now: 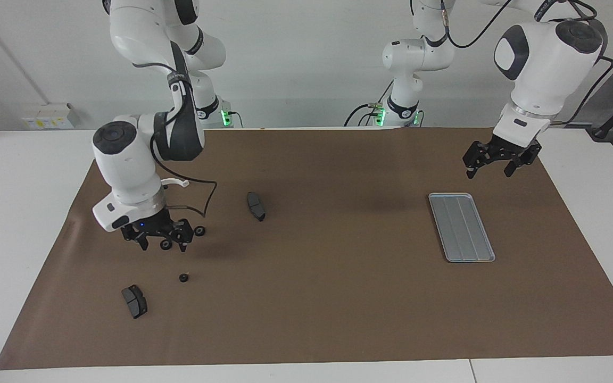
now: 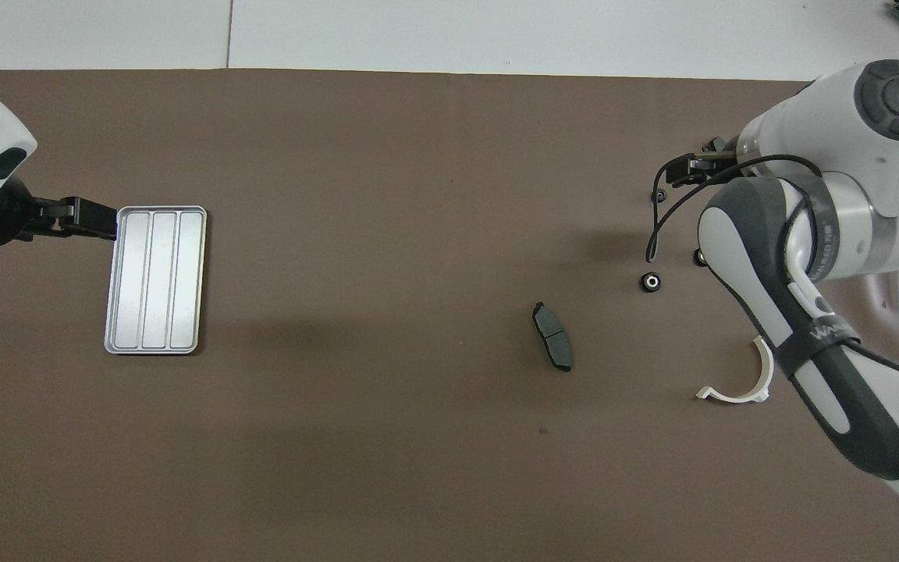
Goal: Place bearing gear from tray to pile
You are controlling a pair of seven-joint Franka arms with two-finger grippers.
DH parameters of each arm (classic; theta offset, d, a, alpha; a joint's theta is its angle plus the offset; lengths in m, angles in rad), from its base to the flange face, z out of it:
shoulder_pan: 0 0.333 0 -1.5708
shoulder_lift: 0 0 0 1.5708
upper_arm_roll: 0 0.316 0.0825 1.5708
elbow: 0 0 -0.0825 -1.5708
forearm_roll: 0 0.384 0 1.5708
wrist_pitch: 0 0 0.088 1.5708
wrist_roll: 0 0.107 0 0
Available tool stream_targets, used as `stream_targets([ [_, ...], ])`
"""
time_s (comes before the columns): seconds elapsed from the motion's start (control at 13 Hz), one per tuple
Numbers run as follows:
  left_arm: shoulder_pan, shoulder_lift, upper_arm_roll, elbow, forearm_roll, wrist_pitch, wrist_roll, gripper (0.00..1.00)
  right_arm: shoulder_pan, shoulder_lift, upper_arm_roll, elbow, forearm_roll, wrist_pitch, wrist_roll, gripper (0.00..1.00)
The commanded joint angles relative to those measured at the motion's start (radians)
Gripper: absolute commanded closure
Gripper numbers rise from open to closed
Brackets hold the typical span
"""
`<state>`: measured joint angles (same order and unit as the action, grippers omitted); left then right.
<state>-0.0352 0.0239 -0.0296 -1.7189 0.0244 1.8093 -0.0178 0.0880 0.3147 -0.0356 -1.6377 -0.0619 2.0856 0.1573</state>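
Toward the right arm's end of the surface (image 1: pixel 338 298), three small dark bearings are lying among the pile's parts, none in the tray (image 1: pixel 462 227), which is sitting bare at the left arm's end. One bearing (image 1: pixel 166 244) is showing just under the right pincer (image 1: pixel 163 246), whose fingers are standing apart and well above it. Another (image 1: pixel 199 231) is lying beside it, the third (image 1: pixel 183 277) farther from the robots, near a brake pad (image 1: pixel 134 301).

They are looking hard, smooth and light, likely to roll or slip, so pinching across the outer rim is seeming safest.

The right arm is bending steeply down. The left pincer (image 1: pixel 491 171), fingers apart, is waiting in the air beside the tray.
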Motion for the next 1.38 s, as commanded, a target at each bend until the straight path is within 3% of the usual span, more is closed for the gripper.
stream_targets([
  [0.0, -0.012, -0.021, 0.013, -0.021, -0.012, 0.013, 0.005, 0.0, -0.042, -0.089, 0.011, -0.016, -0.009, -0.092, -0.036, 0.0],
  [0.69, -0.011, -0.021, 0.013, -0.021, -0.011, 0.021, 0.004, 0.0, -0.125, -0.385, 0.01, -0.011, 0.072, -0.475, -0.105, 0.0],
  [1.3, -0.009, -0.022, 0.013, -0.021, -0.012, 0.019, 0.005, 0.0, -0.08, -0.382, -0.012, -0.027, 0.057, -0.48, -0.107, 0.0],
])
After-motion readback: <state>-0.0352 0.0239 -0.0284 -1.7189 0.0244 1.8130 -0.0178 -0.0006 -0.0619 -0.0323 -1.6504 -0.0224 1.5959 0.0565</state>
